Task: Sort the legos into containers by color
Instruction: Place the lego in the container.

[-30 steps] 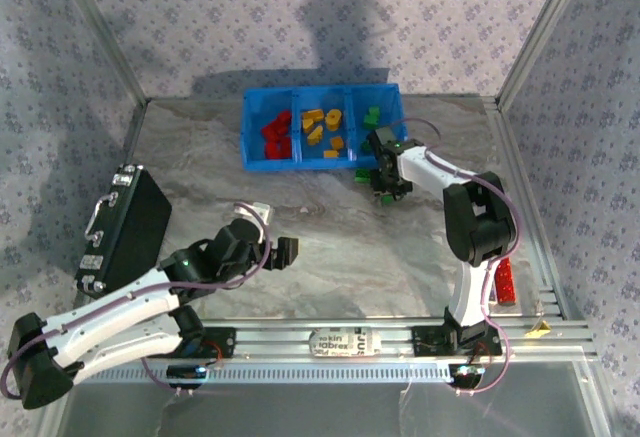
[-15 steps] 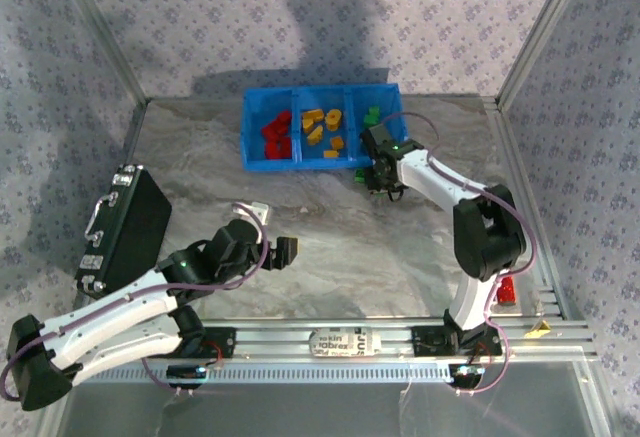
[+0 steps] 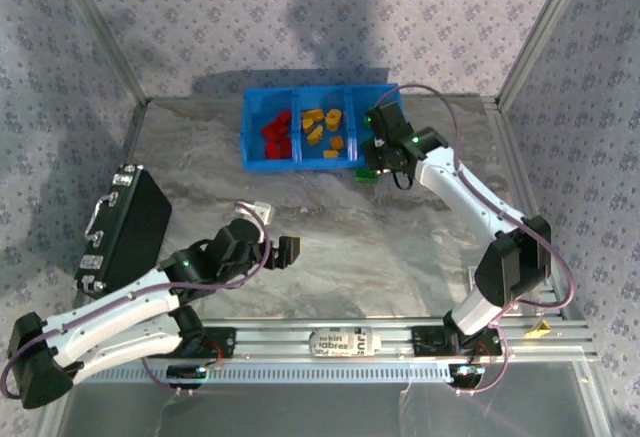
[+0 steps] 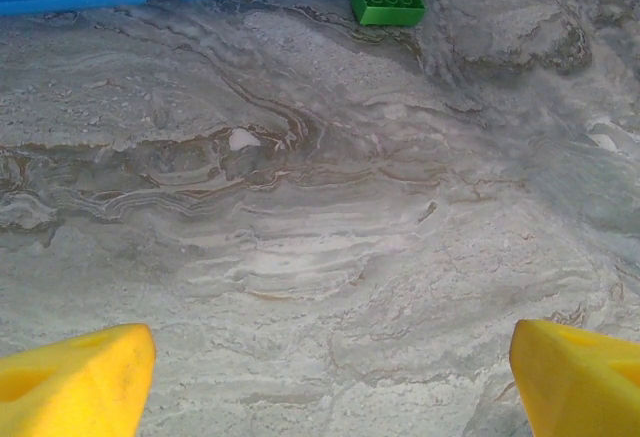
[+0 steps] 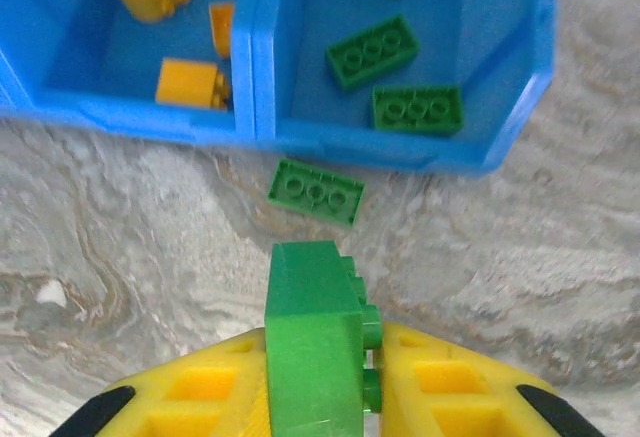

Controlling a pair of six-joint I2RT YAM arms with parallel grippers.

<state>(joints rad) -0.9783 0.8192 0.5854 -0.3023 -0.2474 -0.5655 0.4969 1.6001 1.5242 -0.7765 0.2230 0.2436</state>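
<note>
One green lego (image 5: 310,302) is clamped on edge between your right gripper's (image 5: 318,382) fingers (image 5: 200,397), studs toward the right-hand finger. Just ahead of the fingertips a second green lego (image 5: 316,191) lies flat on the table (image 5: 120,247), outside the blue bin (image 5: 400,152) and just beside its front wall. Can't tell if it touches the wall. Straight past that is the bin's end compartment, where three more green legos (image 5: 372,51) show. Ahead-left of the fingers, across the divider, the next compartment has orange-yellow legos (image 5: 190,82). On the top camera the red legos (image 3: 272,132) sit in the compartment farthest from that gripper.

Your left gripper (image 4: 320,387) is released, with its fingers (image 4: 75,382) spread wide over the table and gripping nothing. The loose green lego lies well ahead of them, slightly right, by the bin wall.
</note>
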